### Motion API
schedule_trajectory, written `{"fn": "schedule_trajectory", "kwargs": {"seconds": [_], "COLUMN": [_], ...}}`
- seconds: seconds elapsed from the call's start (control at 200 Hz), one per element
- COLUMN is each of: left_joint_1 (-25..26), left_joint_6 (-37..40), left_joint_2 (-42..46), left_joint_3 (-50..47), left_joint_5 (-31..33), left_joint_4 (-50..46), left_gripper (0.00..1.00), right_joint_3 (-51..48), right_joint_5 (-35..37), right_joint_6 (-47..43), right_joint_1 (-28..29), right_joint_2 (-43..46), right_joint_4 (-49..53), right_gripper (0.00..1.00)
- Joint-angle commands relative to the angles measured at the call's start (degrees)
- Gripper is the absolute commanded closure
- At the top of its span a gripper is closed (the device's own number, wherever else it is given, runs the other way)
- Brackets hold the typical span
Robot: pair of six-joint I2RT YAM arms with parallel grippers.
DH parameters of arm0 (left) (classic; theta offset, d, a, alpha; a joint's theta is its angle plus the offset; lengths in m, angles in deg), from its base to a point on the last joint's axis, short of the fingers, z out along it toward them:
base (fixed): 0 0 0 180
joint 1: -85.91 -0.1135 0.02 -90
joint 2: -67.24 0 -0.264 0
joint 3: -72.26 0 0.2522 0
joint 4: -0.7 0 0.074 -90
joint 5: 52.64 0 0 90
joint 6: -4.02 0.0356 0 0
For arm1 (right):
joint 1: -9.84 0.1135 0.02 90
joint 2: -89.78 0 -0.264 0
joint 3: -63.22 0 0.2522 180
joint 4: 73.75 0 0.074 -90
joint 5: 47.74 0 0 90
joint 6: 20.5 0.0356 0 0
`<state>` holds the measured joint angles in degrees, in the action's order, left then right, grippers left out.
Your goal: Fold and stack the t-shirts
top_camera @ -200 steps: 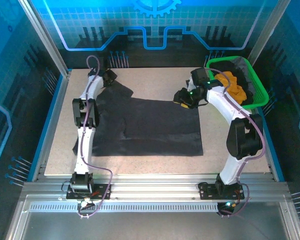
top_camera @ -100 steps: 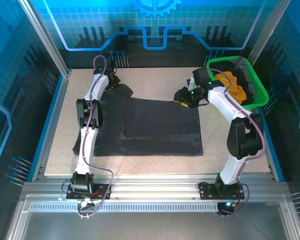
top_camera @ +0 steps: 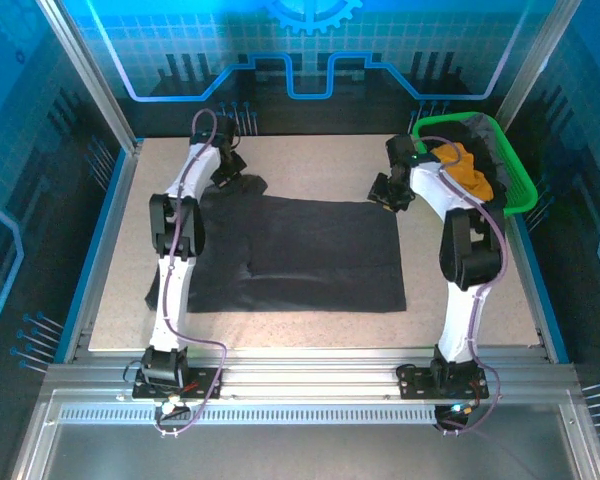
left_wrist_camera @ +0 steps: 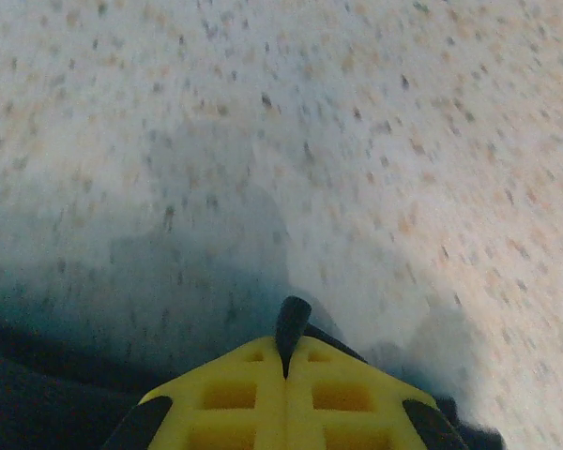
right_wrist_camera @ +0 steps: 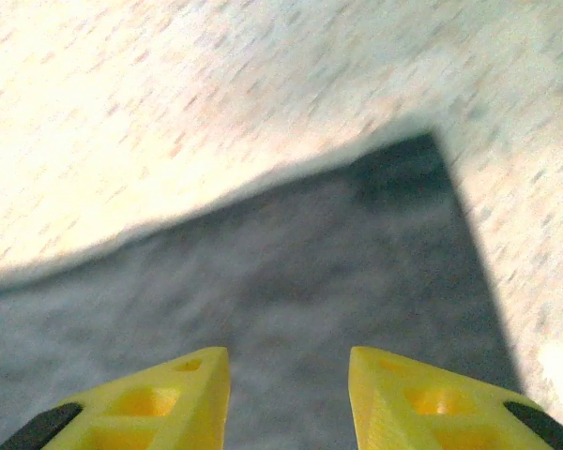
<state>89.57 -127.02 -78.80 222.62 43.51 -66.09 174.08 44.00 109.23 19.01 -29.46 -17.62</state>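
Dark cloth covers the middle of the pale speckled table (top_camera: 310, 160): a large charcoal-black fabric t-shirt (top_camera: 320, 255) lies spread almost flat, its right edge straight and its left side running under the left arm. At the far left of it a sleeve is bunched into a small dark peak, and the left gripper (top_camera: 230, 172) sits right on that spot. From the left wrist view the left gripper (left_wrist_camera: 286, 352) has its yellow fingers (left_wrist_camera: 230, 398) pressed tight together with a little tongue of the black cloth pinched between the tips, so it is clamped on the charcoal-black fabric t-shirt (left_wrist_camera: 19, 394); bare table fills the space beyond.

Over at the far right corner of the shirt hangs the right gripper (top_camera: 383, 193), pointed down and left towards the cloth. The right wrist view shows the right gripper (right_wrist_camera: 283, 356) with its two yellow fingers (right_wrist_camera: 183, 389) standing apart, nothing between them, just above the corner of the charcoal-black fabric t-shirt (right_wrist_camera: 291, 253), whose point lies a little farther on against the light table top.

At the far right edge of the table stands a green plastic basket (top_camera: 450, 120). A crumpled bright orange t-shirt (top_camera: 467, 170) lies inside it, with another dark t-shirt (top_camera: 480, 135) heaped at the far side of it
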Motion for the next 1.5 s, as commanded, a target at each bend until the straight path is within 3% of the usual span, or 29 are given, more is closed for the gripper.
{"fn": "schedule_trajectory", "kwargs": {"seconds": [0.0,0.2,0.4,0.625,0.89,1.24,1.496], "left_joint_1": [-0.3,-0.4,-1.0,-1.8,-3.0,-4.3,-4.9], "left_joint_6": [-2.7,-4.0,-3.1,-1.6,-0.4,0.9,3.4], "left_joint_2": [7.8,15.7,16.9,17.9,23.4,37.6,51.5], "left_joint_3": [-6.4,-17.6,-18.4,-17.1,-21.4,-34.3,-45.9], "left_joint_5": [-6.0,-10.7,-13.3,-13.3,-11.8,-10.2,-5.9], "left_joint_4": [2.9,8.5,7.9,5.9,5.6,5.7,2.6], "left_gripper": [1.00,1.00,1.00,1.00,1.00,1.00,1.00], "right_joint_3": [7.3,14.6,17.5,17.3,15.3,10.6,1.6], "right_joint_5": [10.0,10.2,6.8,7.2,9.2,8.1,8.9], "right_joint_6": [1.5,-1.0,-2.4,-2.0,-4.5,-10.0,-11.2], "right_joint_1": [-1.3,-2.5,-2.5,-2.6,-2.5,-1.2,-0.5], "right_joint_2": [-5.9,-13.4,-18.3,-19.6,-15.5,-4.9,2.5], "right_joint_4": [5.8,7.2,7.6,9.3,8.3,3.6,0.7], "right_gripper": [0.60,0.60,0.61,0.71,1.00,1.00,1.00]}}
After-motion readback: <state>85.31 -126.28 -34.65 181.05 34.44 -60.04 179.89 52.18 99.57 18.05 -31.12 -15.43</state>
